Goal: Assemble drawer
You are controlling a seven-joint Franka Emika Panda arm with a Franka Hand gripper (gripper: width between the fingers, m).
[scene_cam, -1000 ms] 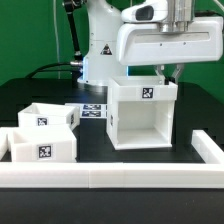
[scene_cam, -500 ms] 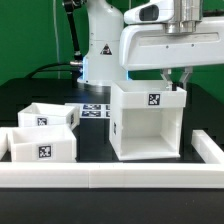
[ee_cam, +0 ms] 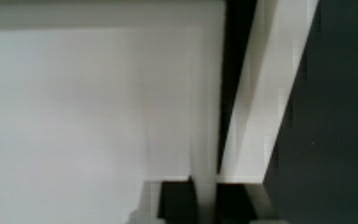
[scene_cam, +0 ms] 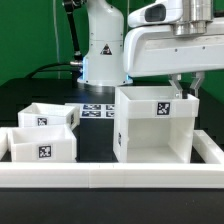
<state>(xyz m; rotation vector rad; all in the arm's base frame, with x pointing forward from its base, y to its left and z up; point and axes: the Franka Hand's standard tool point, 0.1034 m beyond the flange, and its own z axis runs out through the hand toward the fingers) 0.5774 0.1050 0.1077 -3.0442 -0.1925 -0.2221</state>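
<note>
Since half a second earlier, the large white plastic boxy drawer housing (scene_cam: 140,105) had shifted toward the exterior view's right and nearer the camera. The white robot arm (scene_cam: 170,45) had travelled with it.

The housing stood upright with its open face toward the camera and a black-and-white square tag on its upper front band. The black two-finger claw (scene_cam: 187,90) sat at the housing's top edge on the exterior view's right, closed narrowly over that side wall. In the wrist view the housing (ee_cam: 265,90) showed as a thin white wall edge running into the slot between the dark fingers (ee_cam: 176,205).

At the exterior view's left sat two small white open-top plastic trays, the front tray (scene_cam: 42,150) and the rear tray (scene_cam: 48,115), each tagged. They were close together; whether they touched could not be told.

A strip of bare black counter (scene_cam: 95,140) separated the trays from the housing's nearer edge. The flat white marker board (scene_cam: 93,110) lay behind that gap.

A long low white rail (scene_cam: 100,178) ran along the front, with the housing's bottom edge just behind it. The rail's side arm on the exterior view's right lay just beside the housing, leaving little room there. Whether the housing rested on the counter could not be told.
</note>
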